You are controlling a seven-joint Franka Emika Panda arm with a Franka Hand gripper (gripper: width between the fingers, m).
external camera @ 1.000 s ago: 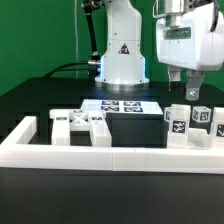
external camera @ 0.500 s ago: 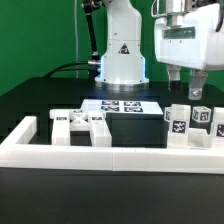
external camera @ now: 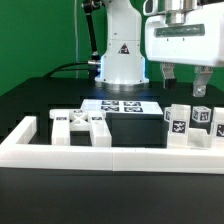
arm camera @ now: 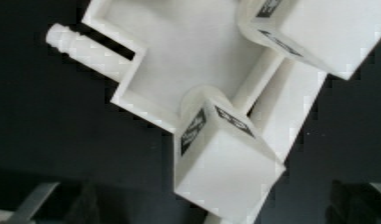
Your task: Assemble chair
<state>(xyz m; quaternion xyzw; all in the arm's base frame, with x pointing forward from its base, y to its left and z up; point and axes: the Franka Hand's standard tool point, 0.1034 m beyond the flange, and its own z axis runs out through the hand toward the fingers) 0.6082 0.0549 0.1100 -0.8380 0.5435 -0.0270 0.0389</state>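
White tagged chair pieces lie spread apart on the black table.

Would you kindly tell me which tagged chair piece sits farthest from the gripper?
The tagged piece at the exterior view's left end; the upright pieces on the right stand almost under the open gripper.

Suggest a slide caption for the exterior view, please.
Panda arm, jaws open, hovers above tagged white chair parts standing inside the border frame.
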